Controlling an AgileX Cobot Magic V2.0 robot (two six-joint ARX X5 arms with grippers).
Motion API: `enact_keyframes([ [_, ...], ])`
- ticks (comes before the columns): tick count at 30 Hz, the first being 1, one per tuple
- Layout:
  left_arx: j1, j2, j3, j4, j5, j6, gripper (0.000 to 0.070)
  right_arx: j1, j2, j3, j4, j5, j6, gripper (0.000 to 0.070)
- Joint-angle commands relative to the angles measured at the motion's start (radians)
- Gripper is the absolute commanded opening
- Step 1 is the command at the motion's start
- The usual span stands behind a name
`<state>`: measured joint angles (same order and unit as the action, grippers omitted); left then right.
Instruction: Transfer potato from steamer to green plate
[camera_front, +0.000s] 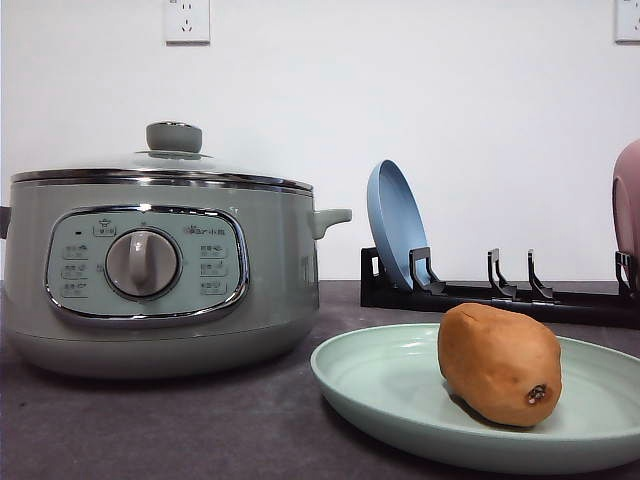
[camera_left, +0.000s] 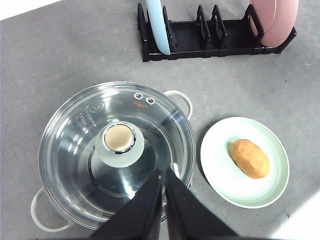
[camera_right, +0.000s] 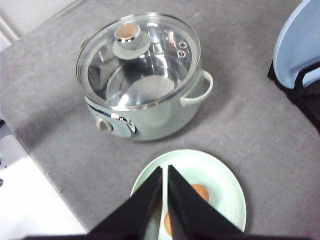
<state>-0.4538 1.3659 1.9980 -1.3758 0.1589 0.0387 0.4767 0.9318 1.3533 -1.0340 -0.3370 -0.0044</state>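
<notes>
The orange-brown potato (camera_front: 500, 364) lies on the pale green plate (camera_front: 400, 400), right of the steamer (camera_front: 160, 270). The steamer's glass lid (camera_left: 117, 150) is on, and the pot looks empty through it. My left gripper (camera_left: 163, 175) hangs shut above the lid's edge, high over the steamer, with nothing between its fingers. The potato (camera_left: 249, 158) and green plate (camera_left: 220, 165) lie off to its side. My right gripper (camera_right: 165, 172) is shut and empty, high above the green plate (camera_right: 220, 180); its fingers partly hide the potato (camera_right: 200, 192). The steamer (camera_right: 150, 115) sits beyond.
A black dish rack (camera_front: 500, 295) stands behind the plate, holding a blue plate (camera_front: 395, 225) upright and a pink plate (camera_front: 627, 210) at the far right. Grey tabletop (camera_left: 60, 60) lies open around the steamer. The table's edge (camera_right: 45, 170) runs near the steamer's front.
</notes>
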Motion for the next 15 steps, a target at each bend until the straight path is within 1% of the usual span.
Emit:
enact_keyframes([
  [1,-0.006,0.009,0.026,0.011,0.003,-0.002,0.0000,0.005,0.008,0.017,0.012,-0.001,-0.007,0.0004],
  [8,-0.005,0.009,0.026,0.013,0.002,0.002,0.0000,0.005,0.008,0.017,0.013,-0.001,-0.007,0.0004],
  [9,-0.002,0.004,0.026,0.016,-0.008,0.049,0.0000,0.005,0.008,0.017,0.013,-0.001,-0.007,0.0004],
  [11,0.012,-0.015,0.024,0.031,-0.013,0.098,0.0000,0.005,0.008,0.017,0.013,-0.001,-0.007,0.0004],
  [13,0.044,-0.060,0.006,0.126,-0.013,0.104,0.0000,0.005,0.008,0.017,0.013,-0.001,-0.007,0.0004],
  [15,0.094,-0.127,-0.033,0.259,-0.012,0.115,0.0000,0.005,0.008,0.017,0.013,-0.001,-0.007,0.0004],
])
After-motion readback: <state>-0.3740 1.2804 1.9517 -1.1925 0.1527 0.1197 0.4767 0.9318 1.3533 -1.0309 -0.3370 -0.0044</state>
